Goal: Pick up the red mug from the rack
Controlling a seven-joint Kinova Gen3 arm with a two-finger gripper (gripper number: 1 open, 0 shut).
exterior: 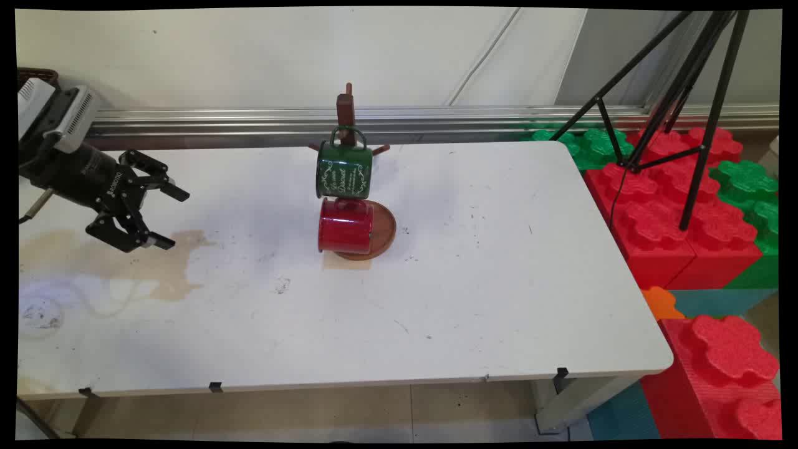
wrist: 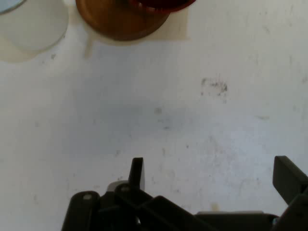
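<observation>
**Open gripper clear of a wooden mug stand with two mugs**

Item 1. Gripper [exterior: 167,217]: black, two-fingered, fingers spread wide apart, nothing between them. It hangs above the table [exterior: 474,299] well to the left of the mug stand [exterior: 346,118], over its own brownish shadow [exterior: 168,262]. In the hand view only the two fingertips [wrist: 137,173] and the linkage rise from the bottom edge; the right-hand finger is cut off by the frame.

Item 2. Mug stand: dark wooden post on a round wooden base [exterior: 381,234], standing toward the far side of the table. The post's lower part is hidden behind the mugs. In the hand view only part of the base [wrist: 120,21] shows at the top edge.

Item 3. Green mug [exterior: 344,171]: hangs by its handle from the stand's upper part; pale lettering on it too small to read.

Item 4. Red mug [exterior: 346,226]: directly below the green mug, at the base; how it is supported cannot be made out. In the hand view only a sliver of its rim [wrist: 161,5] appears.

Item 5. Black tripod [exterior: 679,93] and red and green foam blocks [exterior: 661,224]: well right of the stand, beyond the table's edge.
</observation>
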